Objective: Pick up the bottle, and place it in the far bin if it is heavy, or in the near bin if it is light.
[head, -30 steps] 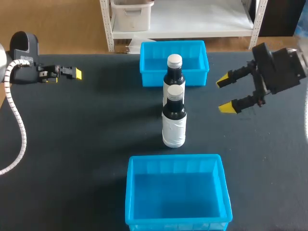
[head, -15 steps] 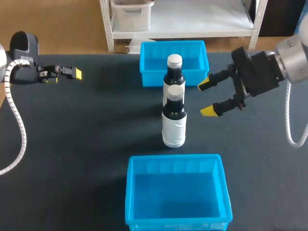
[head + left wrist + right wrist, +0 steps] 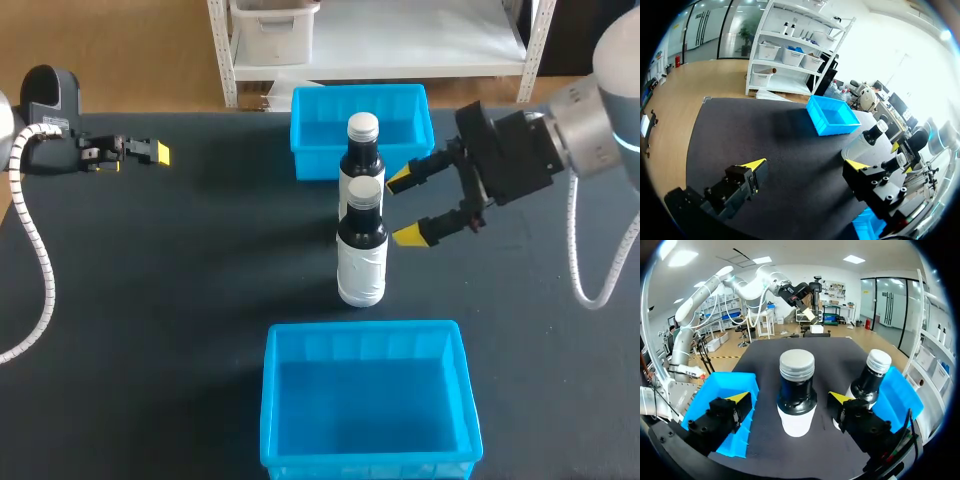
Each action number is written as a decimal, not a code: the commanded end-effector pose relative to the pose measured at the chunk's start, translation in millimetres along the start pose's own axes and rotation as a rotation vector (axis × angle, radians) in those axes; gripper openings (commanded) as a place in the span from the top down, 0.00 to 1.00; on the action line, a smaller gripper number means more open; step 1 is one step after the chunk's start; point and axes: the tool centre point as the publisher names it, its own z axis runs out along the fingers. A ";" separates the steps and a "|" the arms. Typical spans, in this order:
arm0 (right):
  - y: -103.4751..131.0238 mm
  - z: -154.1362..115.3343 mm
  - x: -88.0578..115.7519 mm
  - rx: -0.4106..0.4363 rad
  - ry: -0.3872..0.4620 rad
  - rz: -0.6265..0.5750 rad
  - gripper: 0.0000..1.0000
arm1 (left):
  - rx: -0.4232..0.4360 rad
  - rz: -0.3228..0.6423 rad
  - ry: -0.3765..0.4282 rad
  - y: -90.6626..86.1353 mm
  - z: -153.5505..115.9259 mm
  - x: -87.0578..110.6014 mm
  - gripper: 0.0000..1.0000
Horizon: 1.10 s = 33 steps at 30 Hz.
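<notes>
The near bottle (image 3: 361, 245) stands upright at the middle of the worktop (image 3: 180, 280). The far bottle (image 3: 362, 150) stands just behind it, in front of the far bin (image 3: 312, 140) at the far edge. The near bin (image 3: 360, 400) sits at the near edge. The right gripper (image 3: 403, 208), fingers spread wide, is just beside the near bottle's neck, toward the right edge, without touching it. The left gripper (image 3: 158, 153), also spread wide, hangs near the far left corner, well apart from both bottles.
</notes>
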 end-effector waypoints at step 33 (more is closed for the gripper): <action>-9.7 49.8 -13.8 0.002 -0.014 0.017 0.00 | 0.000 0.000 0.000 0.0 0.0 0.0 0.00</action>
